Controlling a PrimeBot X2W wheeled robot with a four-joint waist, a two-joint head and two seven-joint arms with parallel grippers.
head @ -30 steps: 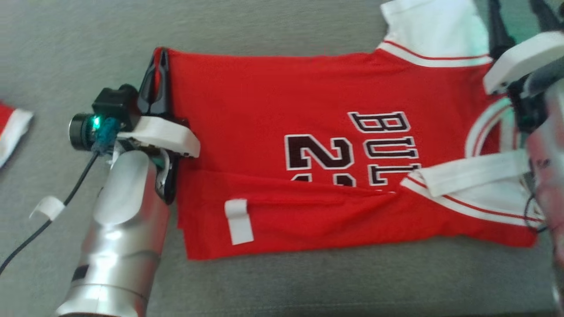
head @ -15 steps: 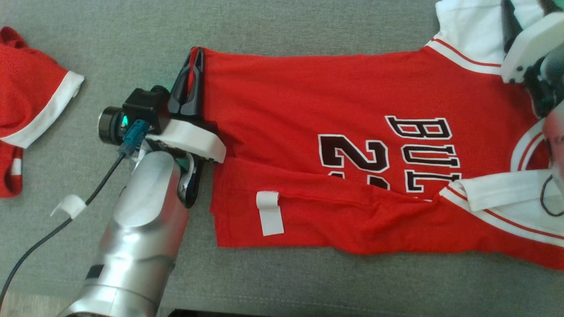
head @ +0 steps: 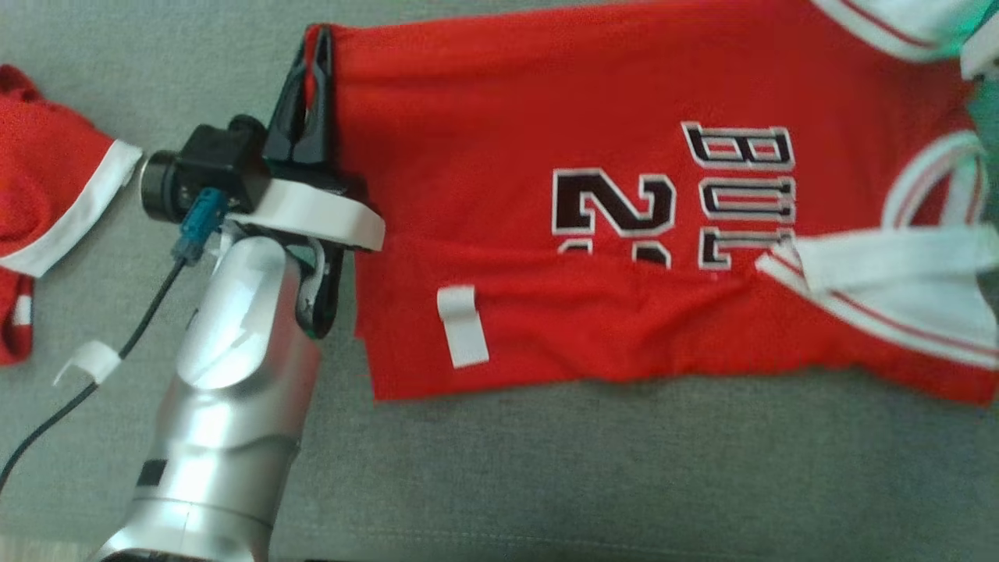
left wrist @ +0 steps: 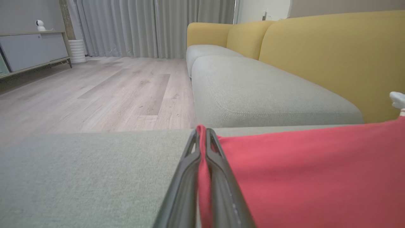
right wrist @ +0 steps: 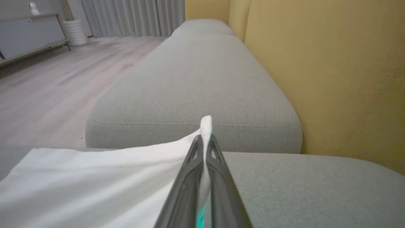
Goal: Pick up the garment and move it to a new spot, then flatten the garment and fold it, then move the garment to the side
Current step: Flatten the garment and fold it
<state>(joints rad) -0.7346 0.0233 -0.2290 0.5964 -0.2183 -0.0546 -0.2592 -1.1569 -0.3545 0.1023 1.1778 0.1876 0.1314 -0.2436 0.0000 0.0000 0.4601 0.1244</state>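
**A:** Where is the garment lying, and who is holding it?

**B:** The garment is lying spread across the grey seat cushion, and its edge nearest the cushion's front is folded up over the black number. The left gripper is squeezing flat on the red hem corner at the cushion's far side. The right gripper is pinching the white sleeve edge, with no gap between its fingers.

**A:** Why those two corners?

**B:** I think they are taking both ends of the far edge, so it is staying taut and can be carried toward the cushion's front in one even fold.

**A:** Is anything getting in the way?

**B:** A second red piece with white trim is sitting on the same cushion, apart from the hem and beyond the left gripper. The yellow backrest is rising off to the right, not right behind the cushion. The left arm's cable is trailing over the cushion, and a white tag is curling up on the folded flap.
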